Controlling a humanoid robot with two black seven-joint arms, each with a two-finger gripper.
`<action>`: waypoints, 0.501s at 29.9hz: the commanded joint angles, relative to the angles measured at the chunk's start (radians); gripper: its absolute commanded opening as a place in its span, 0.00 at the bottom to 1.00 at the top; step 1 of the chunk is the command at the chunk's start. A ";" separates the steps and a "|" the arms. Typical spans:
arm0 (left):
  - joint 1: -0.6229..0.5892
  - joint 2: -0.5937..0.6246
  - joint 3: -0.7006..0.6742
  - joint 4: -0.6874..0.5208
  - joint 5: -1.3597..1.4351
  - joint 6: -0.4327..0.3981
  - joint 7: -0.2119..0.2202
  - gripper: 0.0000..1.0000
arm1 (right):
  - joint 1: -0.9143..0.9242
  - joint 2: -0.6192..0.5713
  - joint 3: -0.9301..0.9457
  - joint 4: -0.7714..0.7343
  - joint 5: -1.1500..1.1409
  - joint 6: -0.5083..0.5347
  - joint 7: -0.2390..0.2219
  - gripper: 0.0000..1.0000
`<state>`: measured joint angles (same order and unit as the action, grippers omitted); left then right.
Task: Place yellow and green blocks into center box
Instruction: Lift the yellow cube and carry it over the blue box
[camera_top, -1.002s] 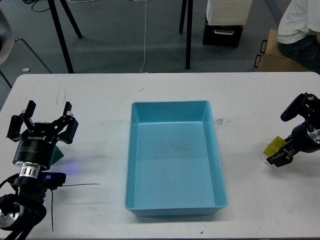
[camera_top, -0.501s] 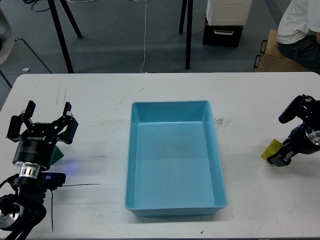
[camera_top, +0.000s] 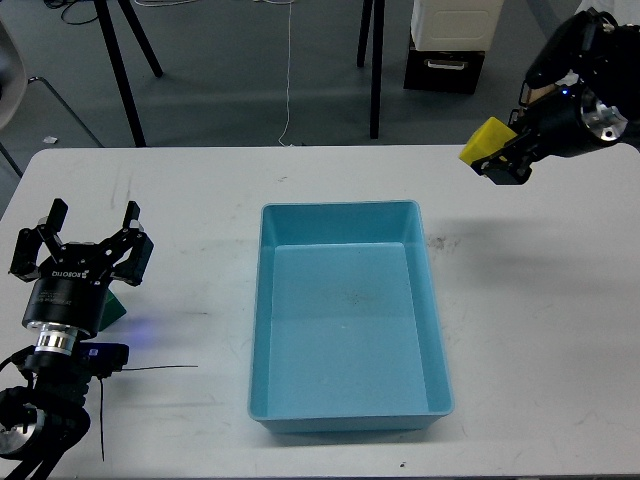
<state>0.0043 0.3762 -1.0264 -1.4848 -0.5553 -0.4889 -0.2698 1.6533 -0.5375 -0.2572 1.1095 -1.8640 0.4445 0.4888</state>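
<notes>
My right gripper (camera_top: 497, 150) is shut on the yellow block (camera_top: 485, 141) and holds it high in the air, up and to the right of the blue box (camera_top: 347, 315). The box sits in the middle of the white table and is empty. My left gripper (camera_top: 84, 228) is open at the far left of the table, its fingers spread. The green block (camera_top: 114, 307) lies on the table under and just behind that gripper, mostly hidden by it.
The white table (camera_top: 540, 330) carries the box and the green block. A thin black wire (camera_top: 155, 370) lies near my left arm. Beyond the far edge are black stand legs (camera_top: 125, 75), a box (camera_top: 445, 60) and a seated person (camera_top: 600, 50).
My right gripper has lifted the yellow block from the table's right side and carried it up and slightly left. The left arm has barely moved.
</notes>
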 joint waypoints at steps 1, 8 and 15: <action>-0.001 0.000 -0.003 0.000 0.000 0.000 0.000 1.00 | 0.065 0.129 -0.075 0.001 -0.001 -0.001 0.000 0.02; -0.006 0.006 -0.012 0.000 0.000 0.000 0.000 1.00 | 0.092 0.372 -0.207 0.000 -0.006 -0.001 0.000 0.02; -0.007 0.006 -0.032 0.000 0.000 0.000 0.000 1.00 | 0.068 0.511 -0.276 -0.007 0.000 -0.001 0.000 0.04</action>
<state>-0.0017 0.3818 -1.0555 -1.4849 -0.5553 -0.4889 -0.2698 1.7333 -0.0741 -0.5112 1.1062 -1.8633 0.4421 0.4888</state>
